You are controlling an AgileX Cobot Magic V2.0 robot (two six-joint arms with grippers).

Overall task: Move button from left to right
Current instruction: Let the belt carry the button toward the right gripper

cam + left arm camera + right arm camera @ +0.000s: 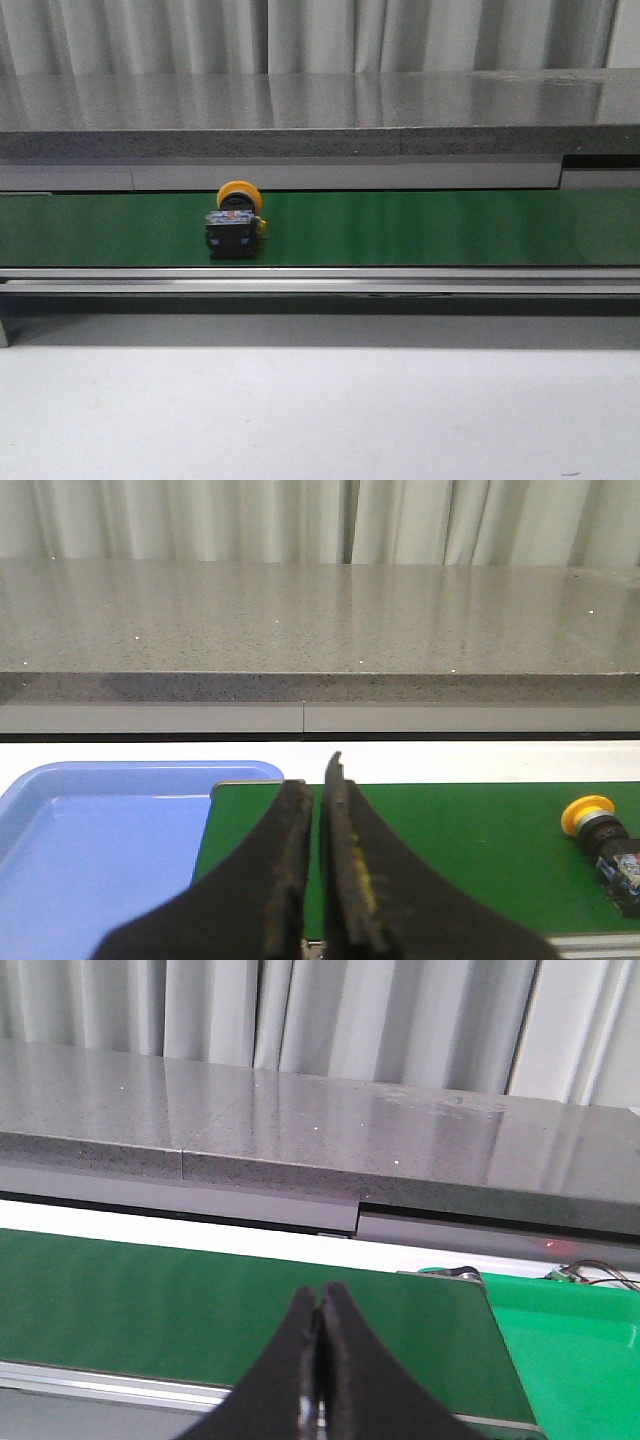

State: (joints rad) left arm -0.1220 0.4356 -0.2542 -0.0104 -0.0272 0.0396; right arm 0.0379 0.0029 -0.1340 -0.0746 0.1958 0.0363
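Pale pleated curtains [330, 35] hang across the back, and in front of them runs a long speckled grey stone counter [320, 115]. Below that counter stretches the green conveyor belt [420, 228], edged along its near side by a silver metal rail [320, 280], with a plain white tabletop [320, 410] in the foreground of the front view.

And there's the button [235, 221], sitting on the belt left of centre in the front view. Its orange-yellow mushroom cap points toward the counter, the black switch body faces the camera, tiny red and blue marks just visible on it. Nothing is touching it, and neither arm appears in the front view at all.

Over to the left wrist camera: the left gripper [318, 865] hangs over the near edge of the belt, black fingers [288, 870] drawn almost together with only a thin slit between them, nothing gripped. The button [603, 837] lies well off to one side of it on the green. A light blue tray [70, 850] sits just beside the end of the belt.

Right wrist camera now: the right gripper [318, 1360] is pressed closed, fingertips meeting, empty, above the belt's near rail. A brighter green surface [575, 1345] adjoins that end of the belt, with some cables [590, 1272] behind it.
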